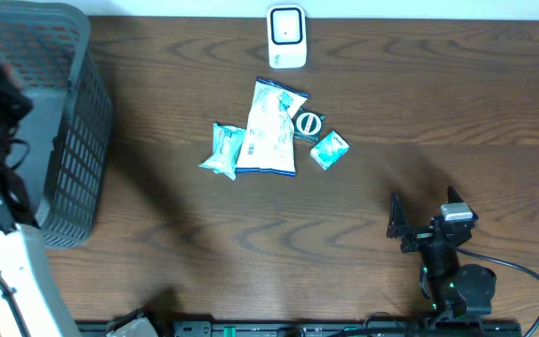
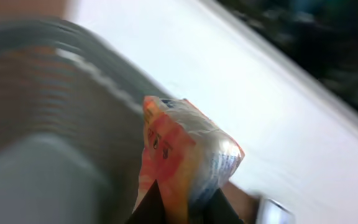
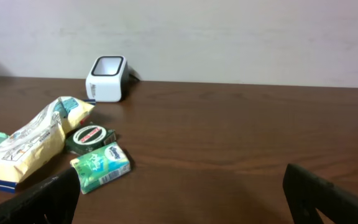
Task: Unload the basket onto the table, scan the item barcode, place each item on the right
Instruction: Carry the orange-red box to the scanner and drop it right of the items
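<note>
Fingers (image 2: 146,210) of the left gripper (image 2: 182,206): clenched on the lower end of an orange-and-silver packet (image 2: 188,155), which stands up between them. Left arm pose: at the far left edge of the tabletop (image 1: 204,267), wrist over the grey mesh basket (image 1: 82,159); its wrist view is blurred, with basket mesh beside and below the packet. Right gripper (image 3: 182,202): released, fingers (image 3: 45,198) spread wide with nothing between them, held low over the tabletop near the front right, pointing towards the far edge. Scanner (image 1: 286,37): white, upright, at the far middle edge of the tabletop, well apart from both arms. Loose goods in the middle of the tabletop, near the scanner: a large white-and-blue bag (image 1: 271,131); a small teal packet (image 1: 223,150) touching its left side; a round dark green tin (image 1: 307,124) at its right edge; a small green packet (image 1: 328,150) just beside the tin.
</note>
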You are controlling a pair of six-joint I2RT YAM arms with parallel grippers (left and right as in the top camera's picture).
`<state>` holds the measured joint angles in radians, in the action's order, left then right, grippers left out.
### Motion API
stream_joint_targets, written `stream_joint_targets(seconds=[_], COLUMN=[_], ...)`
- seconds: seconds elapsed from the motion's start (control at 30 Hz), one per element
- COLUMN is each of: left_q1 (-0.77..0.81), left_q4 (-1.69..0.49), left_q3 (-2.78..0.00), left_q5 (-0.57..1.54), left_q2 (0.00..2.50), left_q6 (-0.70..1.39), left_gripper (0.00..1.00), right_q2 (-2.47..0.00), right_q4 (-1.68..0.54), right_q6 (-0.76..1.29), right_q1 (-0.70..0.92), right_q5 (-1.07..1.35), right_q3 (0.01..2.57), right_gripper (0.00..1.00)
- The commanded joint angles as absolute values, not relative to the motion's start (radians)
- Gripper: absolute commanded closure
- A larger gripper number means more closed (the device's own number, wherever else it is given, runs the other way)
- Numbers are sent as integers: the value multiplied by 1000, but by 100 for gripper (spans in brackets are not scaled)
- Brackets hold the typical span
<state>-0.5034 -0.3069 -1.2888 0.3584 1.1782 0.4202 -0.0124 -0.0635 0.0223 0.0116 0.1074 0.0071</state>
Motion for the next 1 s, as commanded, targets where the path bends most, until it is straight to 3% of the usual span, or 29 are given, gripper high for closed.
stream_joint_targets(seconds=[0.0, 0.1, 0.33, 0.73, 0.77, 0.9, 0.97], left_q1=[-323, -113, 187, 423, 435, 455, 455], left_q4=[-313, -333, -333, -236, -222, -190, -181], left_q3=[-1297, -1293, -1293, -1293, -1293, -1293, -1293], left_q5=[471, 471, 415, 403, 403, 403, 403], left_q2=[1174, 1225, 1410, 1766, 1785, 1818, 1818], left_q6=[505, 433, 265, 266, 266, 266, 266], left_gripper=[93, 93, 93, 92, 85, 83, 68], right_q2=[-8, -8, -8, -8, -8, -8, -8], right_q4=[-68, -68, -67, -67, -67, -68, -68], right_q6=[28, 28, 28, 28, 28, 28, 28], right_q1=[20, 20, 20, 20, 20, 20, 20], right_q5=[107, 107, 107, 107, 107, 107, 107], right_q3=[6, 6, 6, 6, 6, 6, 6], right_gripper=[1, 1, 1, 1, 1, 1, 1])
